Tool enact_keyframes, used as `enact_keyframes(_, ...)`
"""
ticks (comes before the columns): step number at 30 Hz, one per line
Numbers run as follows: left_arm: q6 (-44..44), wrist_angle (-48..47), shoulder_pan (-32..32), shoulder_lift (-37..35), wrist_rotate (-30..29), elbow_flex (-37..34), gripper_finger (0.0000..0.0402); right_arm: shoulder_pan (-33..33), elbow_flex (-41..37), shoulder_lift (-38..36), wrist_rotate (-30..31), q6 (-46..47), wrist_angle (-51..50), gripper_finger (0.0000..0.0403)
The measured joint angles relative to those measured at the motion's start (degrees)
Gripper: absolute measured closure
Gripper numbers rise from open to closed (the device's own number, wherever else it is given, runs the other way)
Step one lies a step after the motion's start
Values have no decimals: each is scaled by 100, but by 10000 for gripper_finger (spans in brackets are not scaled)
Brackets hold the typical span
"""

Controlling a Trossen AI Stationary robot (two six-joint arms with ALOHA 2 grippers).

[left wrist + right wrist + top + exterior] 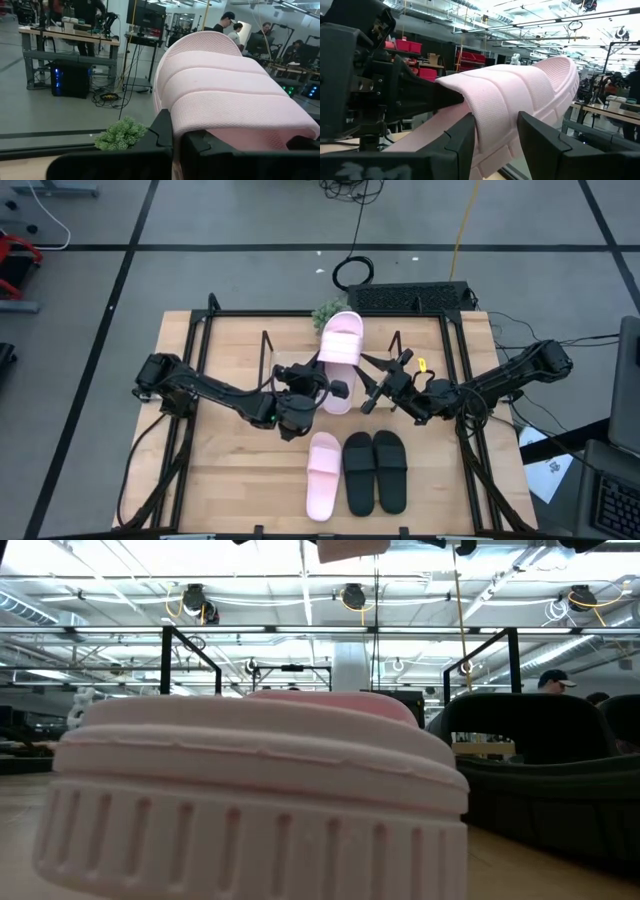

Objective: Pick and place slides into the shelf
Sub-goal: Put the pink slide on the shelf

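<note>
Pink slide (339, 358) gripped by the left gripper's fingers over the shelf (232, 343); low view shows mainly its grounded twin (250, 800).

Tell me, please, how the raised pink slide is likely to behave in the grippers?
The pink slide probably is light foam: held near its middle, it does not sag. Its ribbed strap looks soft, so it may flex between the left gripper and right gripper. The ridged sole should resist slipping.

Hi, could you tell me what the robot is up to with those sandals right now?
The left arm holds one pink slide up over the shelf. The left gripper is shut near its middle, and the right gripper is still part open at its side. The other pink slide and the black pair lie on the table's near edge, not yet shelved.
</note>
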Motion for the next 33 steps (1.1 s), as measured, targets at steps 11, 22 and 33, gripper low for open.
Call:
enact_keyframes(11, -72, 0, -51, -2, -96, 0, 401, -2, 0, 0, -168, -10, 20, 295)
enact_keyframes(22, -72, 2, -125, -7, -150, 0, 401, -30, 0, -4, -456, 37, 20, 316)
enact_keyframes(33, -63, 1, -125, -7, -152, 0, 401, -26, 0, -4, -329, 64, -3, 339)
